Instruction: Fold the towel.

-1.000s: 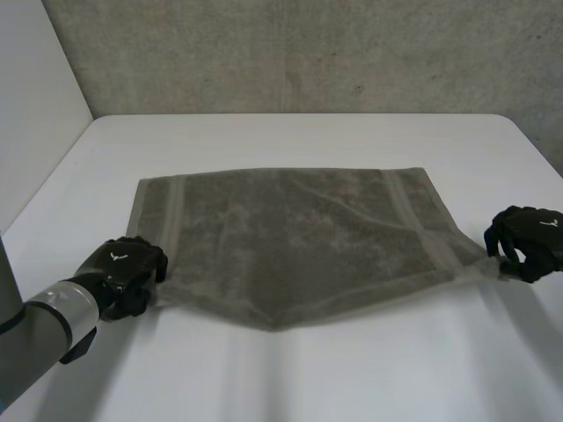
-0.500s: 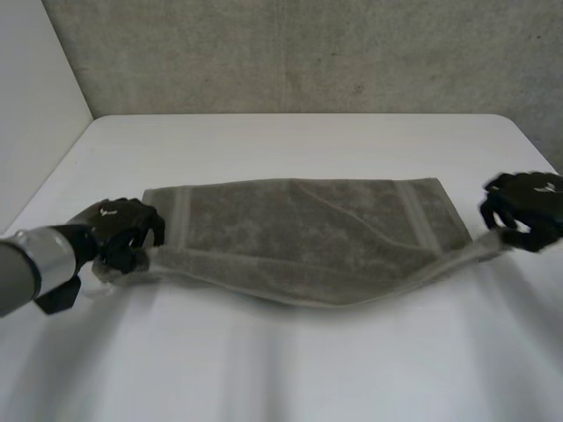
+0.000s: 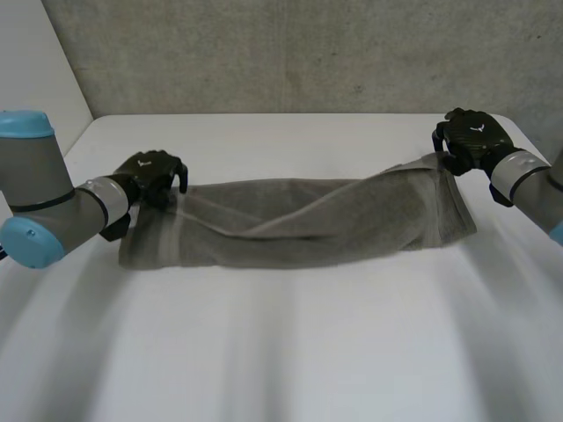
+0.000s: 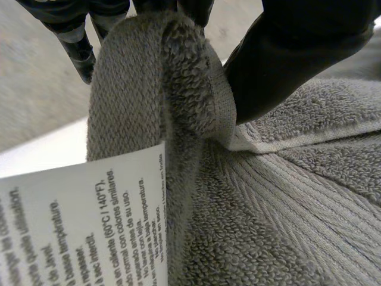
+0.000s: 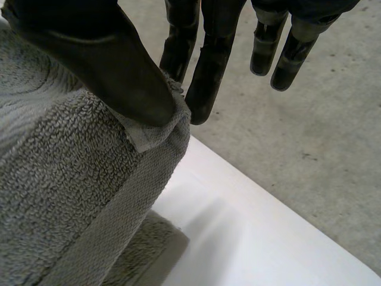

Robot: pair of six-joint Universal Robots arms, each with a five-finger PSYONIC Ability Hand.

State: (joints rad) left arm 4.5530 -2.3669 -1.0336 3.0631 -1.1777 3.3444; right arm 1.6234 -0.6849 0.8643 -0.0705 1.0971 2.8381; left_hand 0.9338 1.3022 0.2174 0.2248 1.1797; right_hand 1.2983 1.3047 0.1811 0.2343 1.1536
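The grey towel [image 3: 299,224] hangs stretched between both hands over the white counter [image 3: 290,352]; the left hand [image 3: 151,176] pinches its left end between thumb and fingers; the right hand [image 3: 471,136] pinches a right-end corner likewise, held above the counter. A white care label [image 4: 77,220] hangs beside the left hand's grip; a concrete wall [image 3: 290,53] stands beyond the far edge. The towel's long axis runs left to right, doubled over, its middle sagging onto the counter.

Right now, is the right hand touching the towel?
Touching. The right wrist view shows the right hand pinching a corner of the towel between thumb and finger.
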